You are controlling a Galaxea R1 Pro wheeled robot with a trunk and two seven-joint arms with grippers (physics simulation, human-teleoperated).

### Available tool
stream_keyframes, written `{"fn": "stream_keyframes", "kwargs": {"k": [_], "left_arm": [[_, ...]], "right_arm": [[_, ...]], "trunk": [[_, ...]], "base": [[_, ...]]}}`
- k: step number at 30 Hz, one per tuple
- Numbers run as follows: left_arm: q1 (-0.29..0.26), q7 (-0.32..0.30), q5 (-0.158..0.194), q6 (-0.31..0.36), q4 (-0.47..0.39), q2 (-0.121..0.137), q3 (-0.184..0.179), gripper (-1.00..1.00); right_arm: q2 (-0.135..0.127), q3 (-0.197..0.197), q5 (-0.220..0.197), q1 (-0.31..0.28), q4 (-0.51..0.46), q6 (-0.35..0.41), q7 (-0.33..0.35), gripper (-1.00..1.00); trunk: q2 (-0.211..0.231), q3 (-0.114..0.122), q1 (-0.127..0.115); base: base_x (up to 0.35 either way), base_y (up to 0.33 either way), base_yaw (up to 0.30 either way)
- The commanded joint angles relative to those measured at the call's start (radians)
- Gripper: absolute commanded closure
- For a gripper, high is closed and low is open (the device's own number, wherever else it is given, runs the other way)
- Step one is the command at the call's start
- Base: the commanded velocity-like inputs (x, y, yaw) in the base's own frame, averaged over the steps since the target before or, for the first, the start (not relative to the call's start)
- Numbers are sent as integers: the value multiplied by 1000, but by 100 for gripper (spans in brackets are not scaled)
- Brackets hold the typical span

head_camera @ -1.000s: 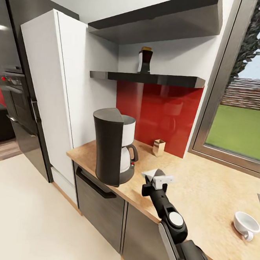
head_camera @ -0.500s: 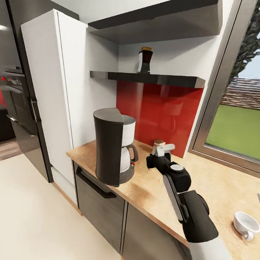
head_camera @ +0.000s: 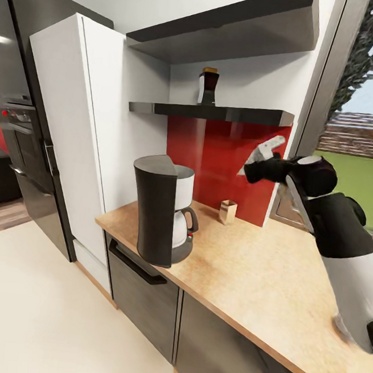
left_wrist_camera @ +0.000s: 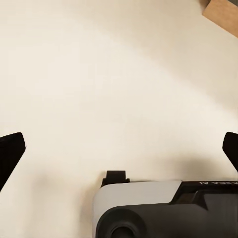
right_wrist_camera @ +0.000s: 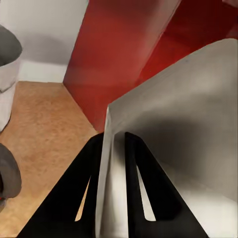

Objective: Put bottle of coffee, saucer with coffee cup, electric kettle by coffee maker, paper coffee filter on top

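The tall dark grey coffee maker [head_camera: 160, 212] stands on the tan kitchen countertop [head_camera: 257, 283] near its left end. The bottle of coffee [head_camera: 207, 87] sits on the black kitchen shelf [head_camera: 215, 112] above it. My right gripper [head_camera: 255, 165] is raised in front of the red backsplash, just under the shelf and up and right of the coffee maker. It is shut on the white paper coffee filter [head_camera: 264, 152]. In the right wrist view the black fingers [right_wrist_camera: 148, 198] pinch the filter [right_wrist_camera: 188, 124]. My left gripper [left_wrist_camera: 119, 148] hangs open over the cream floor. My right arm hides the coffee cup. The saucer and electric kettle are out of view.
A small tan box [head_camera: 228, 211] stands by the red backsplash [head_camera: 217, 161]. A tall white cabinet [head_camera: 72, 131] flanks the counter's left end, with a dark oven [head_camera: 15, 137] beyond. A window [head_camera: 351, 178] is at the right, and a second dark shelf [head_camera: 234, 32] hangs higher up.
My right arm has lifted the filter from low over the counter's front edge up and to the right, to just below the shelf. The arm now covers the cup.
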Motion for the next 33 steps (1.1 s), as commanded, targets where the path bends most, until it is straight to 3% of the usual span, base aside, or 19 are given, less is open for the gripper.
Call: {"fn": "stream_keyframes", "kwargs": {"k": [1, 2, 3, 4, 6, 11, 15, 18, 22, 24, 25, 33], "left_arm": [[0, 0, 0, -1, -1, 0, 0, -100], [0, 0, 0, -1, -1, -1, -1, -100], [0, 0, 0, -1, -1, -1, -1, -100], [0, 0, 0, -1, -1, -1, -2, -100], [0, 0, 0, -1, -1, -1, -3, -100], [0, -1, 0, -1, -1, -2, -4, -100], [0, -2, 0, -1, -1, -2, -6, -100], [0, -2, 0, -1, -1, -2, -7, -100], [0, -3, 0, -1, -1, -3, -7, -100], [0, -3, 0, -1, -1, -3, -7, -100], [0, -3, 0, -1, -1, -3, -7, -100], [0, -3, 0, 0, -1, -2, -7, -100]], "right_arm": [[-19, 7, -7, -60, 56, 6, 109, 100], [-28, 40, -5, -112, 114, 5, 216, 100], [-30, 59, -5, -130, 132, 5, 253, 100], [-33, 102, -4, -168, 172, 4, 335, 100], [-35, 151, -2, -225, 241, 3, 455, 100], [-33, 199, 2, -370, 435, -2, 703, 100], [-25, 221, 34, -421, 499, -7, 798, 100], [-13, 274, 122, -491, 551, -10, 901, 100], [22, 331, 205, -532, 593, -16, 1006, 100], [32, 356, 230, -537, 598, -21, 1023, 100], [50, 381, 254, -542, 603, -26, 1038, 100], [77, 406, 278, -547, 605, -30, 1052, 100]], "trunk": [[-1, -1, 0], [-1, -1, 0], [-1, -1, 0], [-1, -1, 0], [-1, -1, 0], [-1, -1, 0], [-1, -1, 0], [-1, -1, 0], [-1, -1, 0], [-1, -1, 0], [-1, -1, 0], [-1, -1, 0]], "base": [[0, 0, 0], [0, 0, 0], [0, 0, 0], [0, 0, 0], [0, 0, 0], [0, 0, 0], [0, 0, 0], [0, 0, 0], [0, 0, 0], [0, 0, 0], [0, 0, 0], [0, 0, 0]]}}
